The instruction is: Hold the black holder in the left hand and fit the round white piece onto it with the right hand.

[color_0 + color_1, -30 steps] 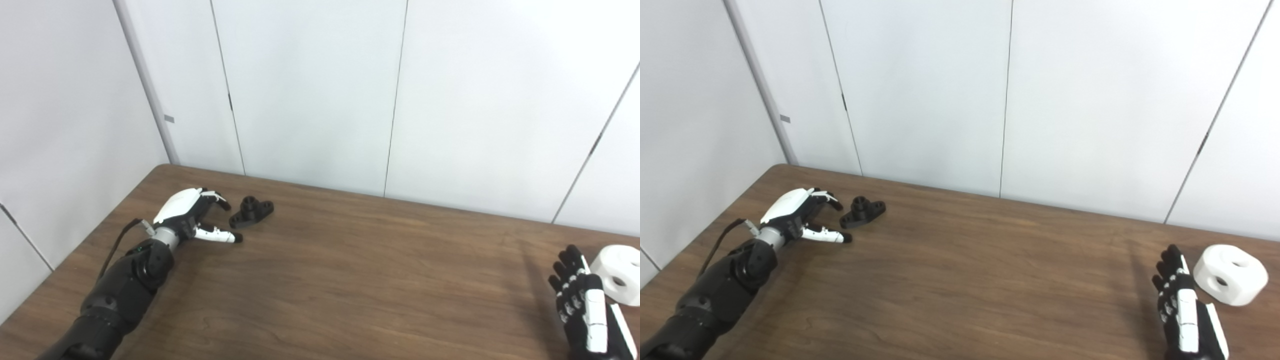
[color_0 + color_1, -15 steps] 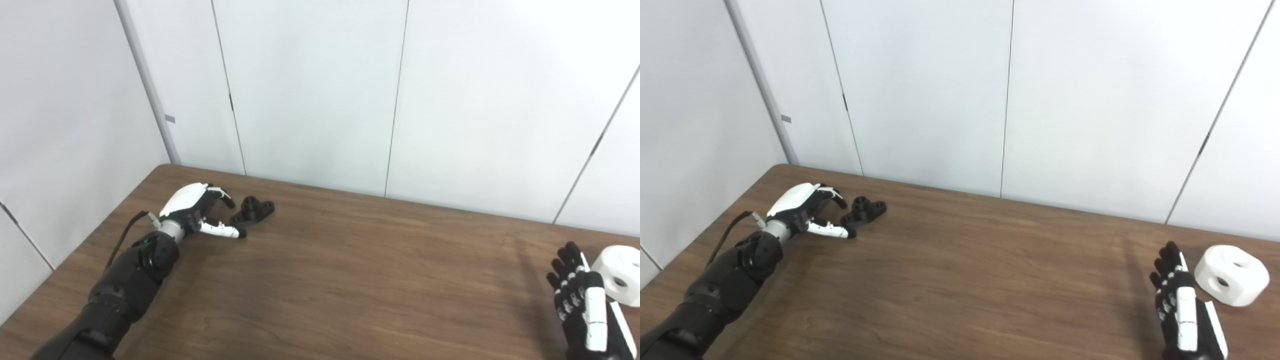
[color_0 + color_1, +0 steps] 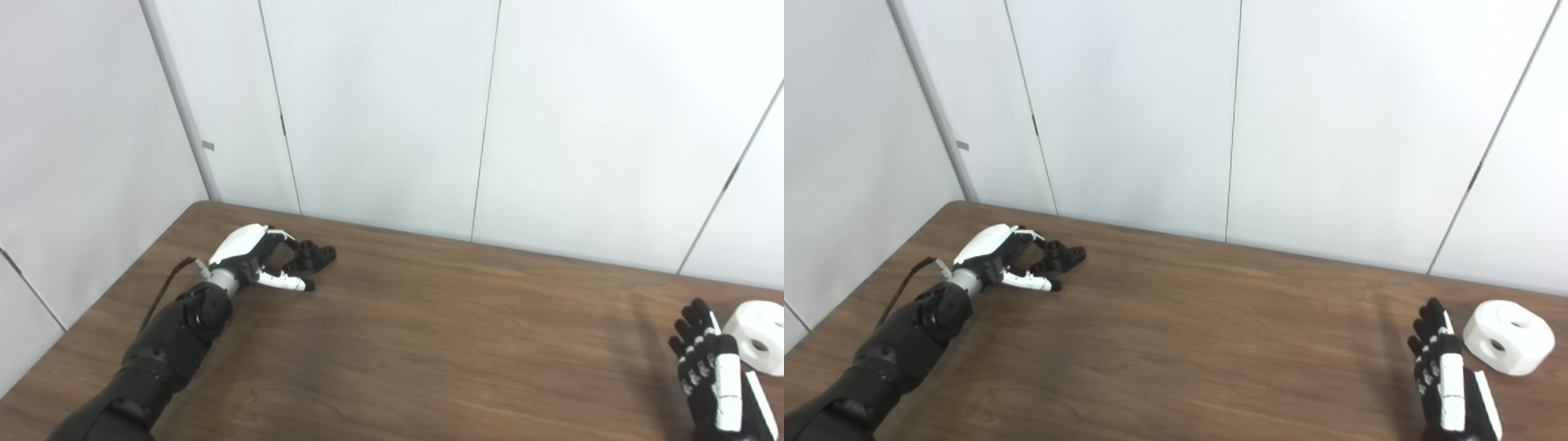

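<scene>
**Near the far left corner: left hand reaching around the black holder**

Near the far left corner of the table point(image 3: 392, 343), the black holder point(image 3: 313, 256) lies flat on the wood. The left hand point(image 3: 251, 260) is right at it, fingers curved over the holder's near-left end and thumb stretched along the table just in front of it; whether the fingers actually touch cannot be told, and nothing is lifted, so the hand reads as spread, not gripping. The holder's far-right end sticks out free of the hand, pointing toward the far edge.

Close to the right edge, the round white piece point(image 3: 1508, 335) rests on the table with holes in its top and side. The right hand point(image 3: 1448, 373) stands just beside it, to its left and a little nearer the front edge, fingers straight and pointing up, holding nothing, with a narrow strip of wood showing between the two.

Between the two hands lies a broad stretch of bare table. White wall panels point(image 3: 392, 110) rise directly behind the far edge and along the left edge.
</scene>
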`<state>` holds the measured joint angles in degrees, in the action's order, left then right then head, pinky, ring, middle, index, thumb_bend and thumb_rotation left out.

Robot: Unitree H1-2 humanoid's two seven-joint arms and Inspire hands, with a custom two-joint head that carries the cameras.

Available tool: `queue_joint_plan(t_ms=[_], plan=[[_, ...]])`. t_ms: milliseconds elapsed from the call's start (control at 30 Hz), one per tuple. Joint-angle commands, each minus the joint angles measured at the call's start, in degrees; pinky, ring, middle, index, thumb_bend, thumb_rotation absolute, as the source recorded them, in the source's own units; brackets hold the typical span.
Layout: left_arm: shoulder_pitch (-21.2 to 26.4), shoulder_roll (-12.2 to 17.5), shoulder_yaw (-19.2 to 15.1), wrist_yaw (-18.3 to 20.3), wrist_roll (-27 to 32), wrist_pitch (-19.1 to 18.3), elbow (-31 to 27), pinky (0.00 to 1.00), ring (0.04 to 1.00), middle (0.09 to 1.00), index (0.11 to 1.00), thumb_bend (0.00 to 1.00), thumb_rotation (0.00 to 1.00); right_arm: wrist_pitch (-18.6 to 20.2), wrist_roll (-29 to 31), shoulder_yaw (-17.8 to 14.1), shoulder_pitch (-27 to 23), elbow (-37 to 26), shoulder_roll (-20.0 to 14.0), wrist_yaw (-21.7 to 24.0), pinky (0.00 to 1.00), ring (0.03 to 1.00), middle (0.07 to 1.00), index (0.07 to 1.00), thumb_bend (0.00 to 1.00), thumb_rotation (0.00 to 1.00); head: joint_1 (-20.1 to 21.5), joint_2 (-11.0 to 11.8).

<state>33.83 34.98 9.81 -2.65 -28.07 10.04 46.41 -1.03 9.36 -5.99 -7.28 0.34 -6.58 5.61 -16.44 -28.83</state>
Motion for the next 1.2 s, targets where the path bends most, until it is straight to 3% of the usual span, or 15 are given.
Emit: queue_joint_plan(t_ms=[0, 200, 300, 333, 367, 400, 467, 667, 1167], plan=[[2.54, 0.23, 0.47, -0.36, 0.02, 1.19, -0.05, 1.00, 0.982, 0.888, 0.737, 1.00, 0.39, -1.62, -0.19, -0.12, -1.29, -2.10, 0.14, -0.50, 1.00, 1.000, 1.000, 1.000, 0.51, 1.00, 0.08, -0.14], [3.09, 0.01, 0.75, -0.97, 0.51, 2.54, 1.11, 1.00, 0.970, 0.876, 0.716, 1.00, 0.36, -1.99, -0.26, -0.18, -1.19, -2.16, 0.28, -0.36, 1.00, 1.000, 1.000, 1.000, 0.54, 1.00, 0.37, -0.20], [3.59, -0.08, 0.75, -1.78, 0.90, 3.75, 2.22, 1.00, 0.958, 0.859, 0.661, 0.96, 0.27, -1.39, 0.12, -0.38, -0.97, -2.77, 0.53, -0.55, 1.00, 1.000, 1.000, 1.000, 0.53, 1.00, 0.33, -0.09], [3.75, -0.12, 0.72, -2.39, 0.97, 4.67, 2.65, 0.99, 0.951, 0.846, 0.618, 0.92, 0.20, -1.32, 0.28, -0.43, -0.91, -2.92, 0.61, -0.56, 1.00, 1.000, 1.000, 1.000, 0.51, 1.00, 0.37, -0.18], [3.91, -0.16, 0.71, -3.08, 1.01, 5.70, 3.19, 0.99, 0.945, 0.833, 0.555, 0.73, 0.13, -1.37, 0.27, -0.45, -0.87, -3.01, 0.65, -0.60, 1.00, 1.000, 1.000, 1.000, 0.51, 1.00, 0.44, -0.14], [4.12, -0.14, 0.81, -3.71, 0.95, 6.85, 3.92, 0.98, 0.939, 0.819, 0.521, 0.63, 0.10, -1.52, 0.13, -0.44, -0.87, -2.99, 0.65, -0.64, 1.00, 1.000, 1.000, 1.000, 0.50, 1.00, 0.50, -0.18], [4.33, -0.07, 1.08, -4.51, 0.51, 8.20, 4.46, 0.98, 0.931, 0.787, 0.491, 0.54, 0.06, -1.58, -0.16, -0.44, -0.88, -3.03, 0.62, -0.77, 1.00, 1.000, 1.000, 1.000, 0.51, 1.00, 0.45, -0.38], [4.78, 0.21, 2.02, -5.04, -0.07, 9.87, 4.79, 1.00, 0.925, 0.743, 0.483, 0.52, 0.04, -1.24, 0.83, -0.50, -0.87, -3.54, 0.46, -0.38, 1.00, 1.000, 1.000, 1.000, 0.49, 1.00, 0.39, -0.44], [3.61, -0.13, 2.13, -2.93, 0.94, 10.06, -0.51, 1.00, 0.943, 0.760, 0.483, 0.52, 0.04, -1.52, 1.23, -0.41, -1.62, -3.18, 0.66, -0.39, 1.00, 1.000, 1.000, 1.000, 0.49, 1.00, 1.50, -0.79]])
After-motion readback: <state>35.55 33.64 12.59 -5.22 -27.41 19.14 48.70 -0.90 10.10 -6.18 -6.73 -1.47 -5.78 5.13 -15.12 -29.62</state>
